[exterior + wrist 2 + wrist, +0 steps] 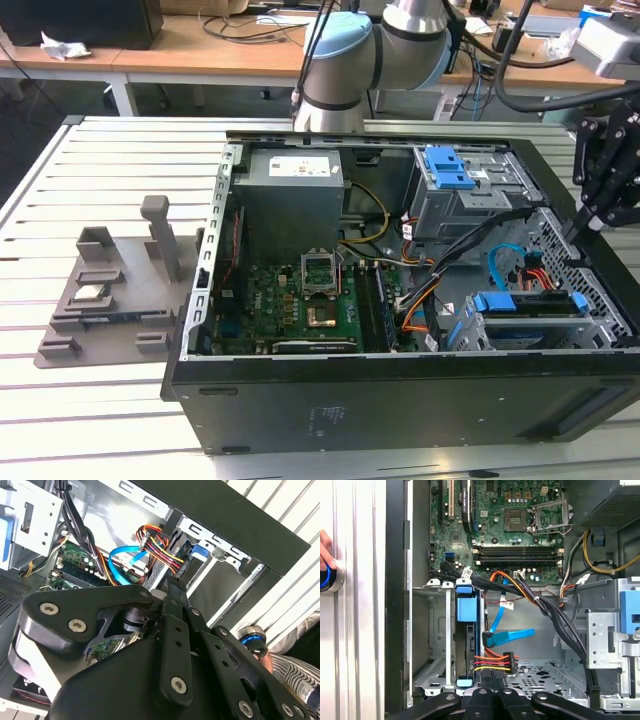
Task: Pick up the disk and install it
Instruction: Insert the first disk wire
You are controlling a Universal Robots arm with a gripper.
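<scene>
The disk (528, 304) stands on edge in the metal drive cage (600, 325) at the case's front corner, on the exterior view's right, its blue frame showing along the top. In the first wrist view the disk (468, 611) sits between the cage rails. My gripper (578, 230) hangs over the case's right wall, above and beside the disk, shut and holding nothing. Its black fingers meet at a point in both wrist views: gripper (493, 680), gripper (173, 584).
A blue data cable (506, 637) and a red-yellow-black power plug (506, 661) lie loose beside the disk. The motherboard (300, 300), power supply (292, 195) and a blue-latched cage (450, 170) fill the case. A grey fixture (110, 290) stands on the exterior view's left. A hand (325, 547) rests on a knob.
</scene>
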